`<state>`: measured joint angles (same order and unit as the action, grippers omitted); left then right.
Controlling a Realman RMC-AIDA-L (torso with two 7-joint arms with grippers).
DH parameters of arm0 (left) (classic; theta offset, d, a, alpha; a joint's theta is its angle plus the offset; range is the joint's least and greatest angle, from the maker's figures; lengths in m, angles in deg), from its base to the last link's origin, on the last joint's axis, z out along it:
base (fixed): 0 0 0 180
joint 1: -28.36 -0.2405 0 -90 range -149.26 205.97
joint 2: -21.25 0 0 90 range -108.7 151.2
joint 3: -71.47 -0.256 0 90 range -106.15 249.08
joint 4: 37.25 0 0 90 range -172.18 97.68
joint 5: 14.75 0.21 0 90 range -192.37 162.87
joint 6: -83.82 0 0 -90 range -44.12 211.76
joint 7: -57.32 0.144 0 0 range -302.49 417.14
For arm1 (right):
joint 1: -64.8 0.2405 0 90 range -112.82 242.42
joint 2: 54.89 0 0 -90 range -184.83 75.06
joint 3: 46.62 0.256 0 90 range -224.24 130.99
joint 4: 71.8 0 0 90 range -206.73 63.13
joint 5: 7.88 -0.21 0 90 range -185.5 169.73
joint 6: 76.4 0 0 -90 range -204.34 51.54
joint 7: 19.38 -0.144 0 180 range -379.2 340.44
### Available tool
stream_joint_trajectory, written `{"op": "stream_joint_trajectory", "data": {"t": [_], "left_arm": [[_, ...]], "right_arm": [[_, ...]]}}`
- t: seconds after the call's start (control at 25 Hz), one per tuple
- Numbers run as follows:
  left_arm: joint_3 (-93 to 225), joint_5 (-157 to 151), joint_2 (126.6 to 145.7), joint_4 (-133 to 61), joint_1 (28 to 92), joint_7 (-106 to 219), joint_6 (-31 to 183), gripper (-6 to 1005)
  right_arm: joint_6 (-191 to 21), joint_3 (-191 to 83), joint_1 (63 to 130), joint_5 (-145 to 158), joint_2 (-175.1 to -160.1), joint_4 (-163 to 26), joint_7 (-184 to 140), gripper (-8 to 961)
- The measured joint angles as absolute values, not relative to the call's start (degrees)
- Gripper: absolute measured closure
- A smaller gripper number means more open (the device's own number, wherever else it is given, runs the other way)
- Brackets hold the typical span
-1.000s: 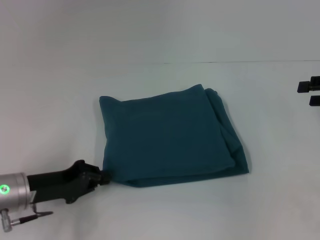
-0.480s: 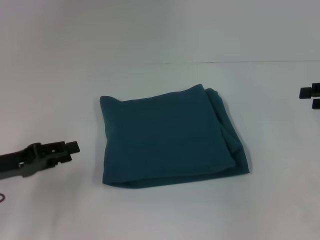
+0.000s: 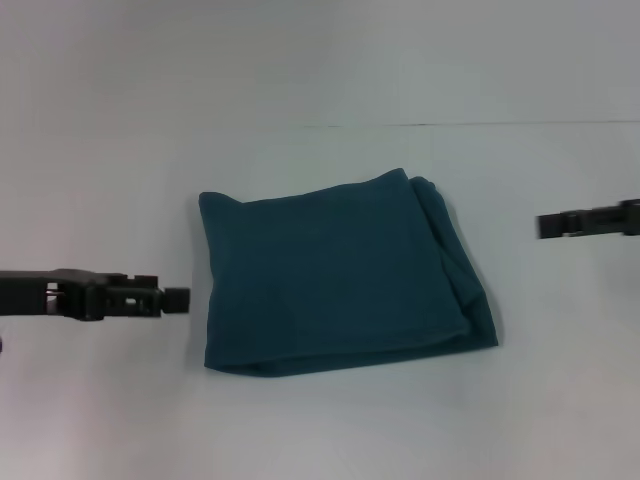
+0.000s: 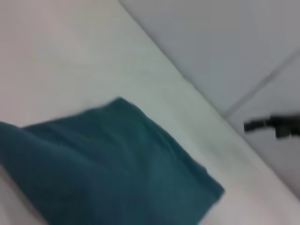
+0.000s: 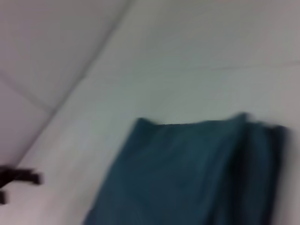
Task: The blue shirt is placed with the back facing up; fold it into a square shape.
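Observation:
The blue shirt [image 3: 340, 270] lies folded into a roughly square pad in the middle of the white table, with bunched folded edges along its right side. It also shows in the left wrist view [image 4: 108, 164] and the right wrist view [image 5: 187, 173]. My left gripper [image 3: 172, 297] hovers just left of the shirt's left edge, apart from it. My right gripper [image 3: 546, 225] hovers to the right of the shirt, well clear of it. Neither holds anything. The right gripper shows far off in the left wrist view [image 4: 274, 124], and the left gripper in the right wrist view [image 5: 21, 178].
The white table [image 3: 330, 430] extends around the shirt on all sides. Its back edge [image 3: 450, 124] meets a pale wall behind. No other objects are in view.
My left gripper has left the shirt's front-left corner, opened and risen higher above the table. My right gripper has moved inward from the right edge. The shirt has not moved.

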<state>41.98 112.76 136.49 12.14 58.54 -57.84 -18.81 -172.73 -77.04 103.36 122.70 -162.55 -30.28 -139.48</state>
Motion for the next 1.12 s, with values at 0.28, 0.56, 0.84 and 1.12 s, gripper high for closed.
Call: {"op": "stream_joint_trajectory", "data": {"t": [0.28,0.56,0.84,1.12], "left_arm": [[34.98,119.25,135.71,12.25,63.80,-56.71,-19.30,94],[31.23,119.51,136.14,12.38,65.09,-56.15,-19.47,48],[29.05,118.67,138.45,12.10,66.44,-53.50,-18.16,49],[28.68,118.30,139.64,11.33,68.80,-51.36,-17.15,49]], "right_arm": [[-174.68,-87.62,107.84,121.44,-167.46,-30.35,-133.53,98],[-173.33,-98.48,110.47,121.59,-170.02,-30.16,-133.60,198],[-173.31,-101.15,111.08,121.59,-170.44,-30.13,-133.60,198],[-174.46,-100.13,109.31,120.76,-169.78,-30.08,-132.41,197]]}}
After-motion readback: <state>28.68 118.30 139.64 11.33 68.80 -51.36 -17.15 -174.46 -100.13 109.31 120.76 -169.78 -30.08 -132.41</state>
